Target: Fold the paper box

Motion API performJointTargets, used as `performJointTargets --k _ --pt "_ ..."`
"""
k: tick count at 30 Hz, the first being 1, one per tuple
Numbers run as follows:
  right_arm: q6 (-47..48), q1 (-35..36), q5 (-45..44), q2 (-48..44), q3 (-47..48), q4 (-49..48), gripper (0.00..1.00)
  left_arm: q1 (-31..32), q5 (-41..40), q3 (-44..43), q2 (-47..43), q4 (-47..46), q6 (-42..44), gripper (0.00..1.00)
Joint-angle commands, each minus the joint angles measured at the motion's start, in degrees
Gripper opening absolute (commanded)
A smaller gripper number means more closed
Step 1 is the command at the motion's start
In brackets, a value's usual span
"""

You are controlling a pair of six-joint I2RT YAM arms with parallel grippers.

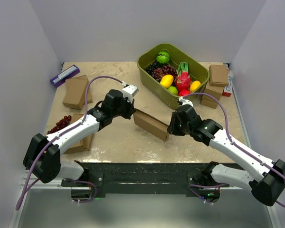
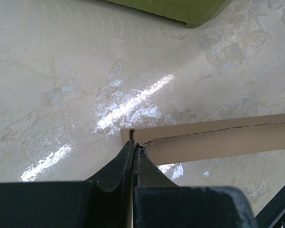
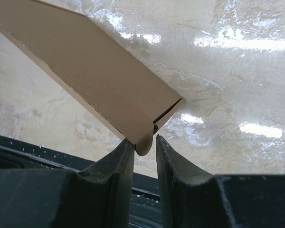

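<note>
The paper box (image 1: 151, 124) is a folded, flat brown cardboard piece held up in the air over the table's middle, between both grippers. My left gripper (image 1: 132, 112) is at its far-left end. In the left wrist view the left gripper (image 2: 134, 144) is shut on the corner of the paper box (image 2: 218, 140). My right gripper (image 1: 170, 129) is at the near-right end. In the right wrist view the right gripper (image 3: 145, 139) stands narrowly open around a rounded tab (image 3: 143, 146) of the paper box (image 3: 95, 71). The left finger touches the tab; the right finger is apart from it.
An olive-green tub (image 1: 167, 98) of fruit stands behind the box; its corner shows in the left wrist view (image 2: 180, 9). Small brown boxes lie at back left (image 1: 76, 92) and back right (image 1: 217, 76). A purple box (image 1: 64, 75) and dark grapes (image 1: 61, 124) lie left.
</note>
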State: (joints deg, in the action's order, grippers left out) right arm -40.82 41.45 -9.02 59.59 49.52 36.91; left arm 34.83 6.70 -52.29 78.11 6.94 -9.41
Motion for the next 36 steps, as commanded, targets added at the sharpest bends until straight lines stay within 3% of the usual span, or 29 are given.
performJointTargets --k 1,7,15,21,36 --pt "-1.0 -0.1 -2.9 -1.2 2.5 1.0 0.28 0.8 0.2 -0.5 1.3 4.4 0.7 0.0" --pt "-1.3 -0.1 -3.5 -1.8 1.9 -0.1 0.24 0.9 0.2 -0.4 1.3 4.5 0.7 0.0" --pt "-2.5 -0.1 -2.5 -2.5 1.6 -1.5 0.06 1.3 0.2 -0.4 1.4 4.5 0.8 0.0" --pt "-3.1 -0.1 -1.6 -2.3 0.8 -2.5 0.01 2.0 0.1 -0.4 1.8 4.5 0.9 0.0" --pt "-5.9 -0.1 -0.2 -2.2 -2.0 -6.4 0.0 2.8 -0.5 -0.4 1.8 4.7 1.0 0.0"
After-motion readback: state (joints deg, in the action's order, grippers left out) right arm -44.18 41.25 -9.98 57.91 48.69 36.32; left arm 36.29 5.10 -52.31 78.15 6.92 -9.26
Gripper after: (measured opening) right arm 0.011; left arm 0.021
